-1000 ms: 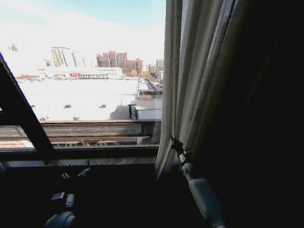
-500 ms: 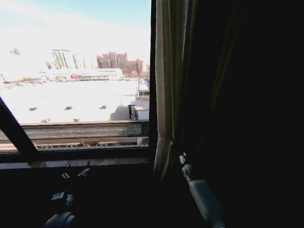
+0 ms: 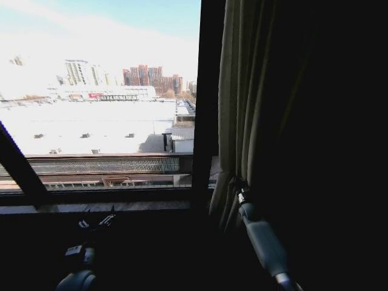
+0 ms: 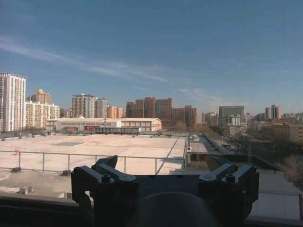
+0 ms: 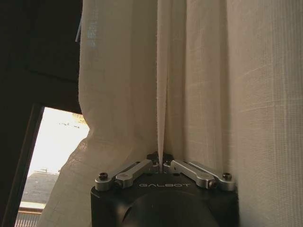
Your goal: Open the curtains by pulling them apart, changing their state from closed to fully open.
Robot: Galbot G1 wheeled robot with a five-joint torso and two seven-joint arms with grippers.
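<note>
Cream fabric of the curtains point(image 3: 239, 115) hung bunched right of frame centre, a pleat pinched in the closed right gripper point(image 5: 159, 161), window largely uncovered, opening judged nearly complete; left gripper point(image 4: 163, 172) idle, spread, lower left.

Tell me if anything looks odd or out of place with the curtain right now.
Nothing looks damaged. The curtain hangs bunched at the window's right side, with a fold pinched in the right gripper, whose jaws are shut on it, so the fabric puckers there. The left gripper sits low by the sill, jaws open, holding nothing.
</note>
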